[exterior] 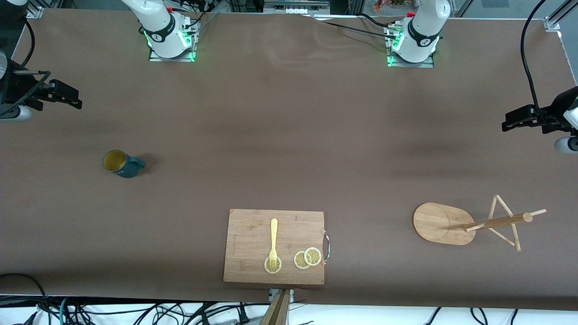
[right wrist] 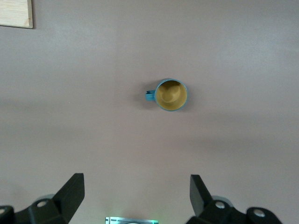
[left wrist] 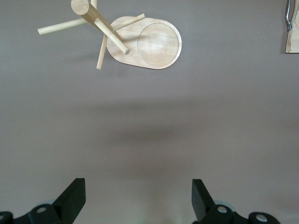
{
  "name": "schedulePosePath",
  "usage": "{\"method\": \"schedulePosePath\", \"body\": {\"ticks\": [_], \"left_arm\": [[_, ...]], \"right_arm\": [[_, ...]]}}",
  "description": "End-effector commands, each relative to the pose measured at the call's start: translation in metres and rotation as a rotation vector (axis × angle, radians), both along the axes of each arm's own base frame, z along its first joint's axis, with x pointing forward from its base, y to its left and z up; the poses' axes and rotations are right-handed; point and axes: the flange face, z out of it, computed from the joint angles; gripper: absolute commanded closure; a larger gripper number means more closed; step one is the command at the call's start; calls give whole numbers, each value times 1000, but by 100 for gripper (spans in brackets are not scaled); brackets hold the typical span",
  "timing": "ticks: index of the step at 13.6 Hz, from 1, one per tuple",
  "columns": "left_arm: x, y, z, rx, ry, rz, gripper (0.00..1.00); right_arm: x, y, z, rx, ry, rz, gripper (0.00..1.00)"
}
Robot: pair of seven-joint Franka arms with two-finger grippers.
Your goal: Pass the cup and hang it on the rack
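The dark teal cup point(exterior: 121, 163) with a yellow-ochre inside stands upright on the brown table toward the right arm's end. It also shows in the right wrist view point(right wrist: 171, 94). The wooden rack point(exterior: 474, 223) stands on its oval base toward the left arm's end, its pegs bare. It also shows in the left wrist view point(left wrist: 140, 42). My right gripper point(exterior: 72, 98) point(right wrist: 137, 181) is open and empty, high over the table's end, apart from the cup. My left gripper point(exterior: 508, 123) point(left wrist: 138, 184) is open and empty, high over the other end, apart from the rack.
A bamboo cutting board point(exterior: 253, 230) lies near the front edge at mid-table, carrying a yellow fork point(exterior: 273, 241) and lemon slices point(exterior: 308, 258). Its corner shows in both wrist views point(left wrist: 292, 42) point(right wrist: 16, 13). Cables hang below the table's front edge.
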Motion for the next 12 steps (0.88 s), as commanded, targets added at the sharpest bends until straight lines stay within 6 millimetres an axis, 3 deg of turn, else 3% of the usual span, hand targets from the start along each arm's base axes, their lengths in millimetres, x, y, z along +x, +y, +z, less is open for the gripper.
{"method": "schedulePosePath", "body": {"ticks": [1, 12], "left_arm": [[4, -2, 5, -14, -12, 5, 0], [4, -2, 5, -13, -14, 3, 0]], "right_arm": [[-6, 11, 12, 3, -14, 3, 0], [-7, 12, 12, -1, -7, 7, 0]]}}
